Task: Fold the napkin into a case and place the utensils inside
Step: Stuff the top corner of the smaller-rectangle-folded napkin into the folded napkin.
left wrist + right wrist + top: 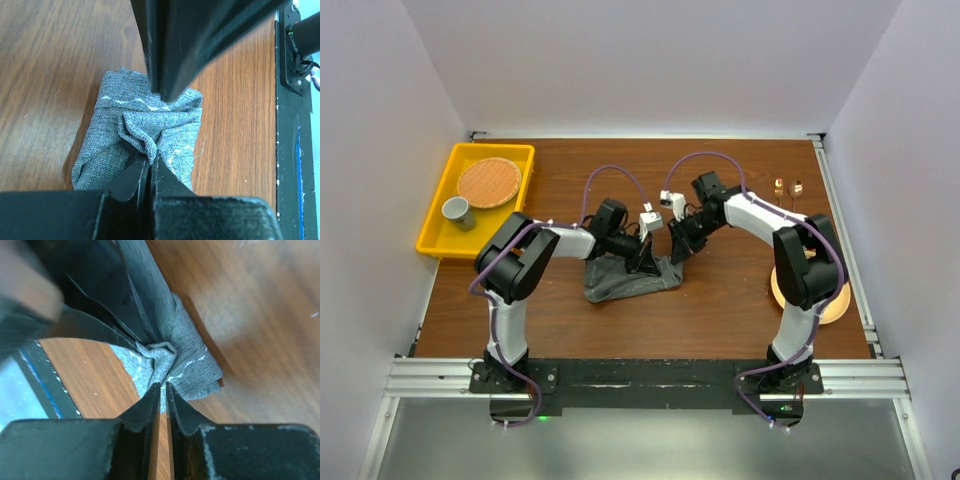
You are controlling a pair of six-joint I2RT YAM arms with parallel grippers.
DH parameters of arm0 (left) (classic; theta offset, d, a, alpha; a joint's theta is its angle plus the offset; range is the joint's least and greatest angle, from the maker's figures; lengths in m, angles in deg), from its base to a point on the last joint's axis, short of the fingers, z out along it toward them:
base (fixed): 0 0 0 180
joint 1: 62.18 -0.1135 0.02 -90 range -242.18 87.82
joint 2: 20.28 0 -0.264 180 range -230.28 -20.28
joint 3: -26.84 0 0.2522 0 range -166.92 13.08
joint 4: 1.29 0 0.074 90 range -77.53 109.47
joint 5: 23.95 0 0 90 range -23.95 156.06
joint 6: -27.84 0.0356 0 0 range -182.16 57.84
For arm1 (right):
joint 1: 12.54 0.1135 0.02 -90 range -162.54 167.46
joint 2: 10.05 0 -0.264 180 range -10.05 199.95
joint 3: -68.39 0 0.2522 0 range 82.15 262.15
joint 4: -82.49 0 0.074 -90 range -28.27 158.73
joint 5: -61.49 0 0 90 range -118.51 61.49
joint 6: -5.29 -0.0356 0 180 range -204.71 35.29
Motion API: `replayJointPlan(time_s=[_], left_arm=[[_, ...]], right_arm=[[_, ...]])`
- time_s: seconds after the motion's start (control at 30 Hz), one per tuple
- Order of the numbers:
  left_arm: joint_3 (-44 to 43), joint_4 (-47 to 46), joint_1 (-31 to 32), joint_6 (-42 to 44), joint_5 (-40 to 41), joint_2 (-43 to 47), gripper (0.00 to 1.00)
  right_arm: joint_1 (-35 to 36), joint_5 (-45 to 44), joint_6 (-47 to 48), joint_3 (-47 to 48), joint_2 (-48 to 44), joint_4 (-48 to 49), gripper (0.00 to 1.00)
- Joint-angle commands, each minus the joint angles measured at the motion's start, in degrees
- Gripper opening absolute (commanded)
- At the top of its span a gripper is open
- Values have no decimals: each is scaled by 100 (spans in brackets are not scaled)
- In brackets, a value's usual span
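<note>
The dark grey napkin (620,282) lies bunched and partly folded at the table's middle. My left gripper (647,262) is shut on a raised fold of the napkin (130,130), its tips (150,156) pinching the crumpled ridge. Directly opposite, my right gripper (677,248) has its jaws drawn together to a thin slit just above the napkin (195,365) at its right end, tips (163,385) clear of the cloth. Each wrist view shows the other gripper's dark finger close above the cloth. The copper utensils (787,188) lie at the back right, apart from both grippers.
A yellow-orange plate (835,305) sits at the right, partly under my right arm. A yellow tray (435,225) at the back left holds a grey cup (456,211) and a round woven mat (488,182). White walls close in three sides.
</note>
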Motion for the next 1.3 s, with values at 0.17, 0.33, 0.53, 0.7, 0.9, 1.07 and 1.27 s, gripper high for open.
replayJointPlan(time_s=[0.17,0.33,0.53,0.7,0.9,1.07,1.27], left_arm=[[159,-42,-76,-205,28,-140,0],[195,-112,-94,-249,-7,-141,0],[247,-138,-138,-284,-16,-158,0],[274,-174,-182,-381,-16,-176,0],[309,-209,-278,-495,-51,-228,0],[344,-279,-331,-619,-69,-290,0],[397,-297,-366,-645,-52,-307,0]], right_arm=[[388,-967,-215,-390,-340,628,18],[468,-1213,-356,-531,-401,936,22],[670,-1503,-338,-663,-472,1033,25],[776,-1670,-338,-777,-533,1121,33],[864,-1714,-259,-1102,-639,1384,39],[864,-1539,-145,-1559,-885,1866,36],[872,-1503,101,-1788,-972,2070,19]])
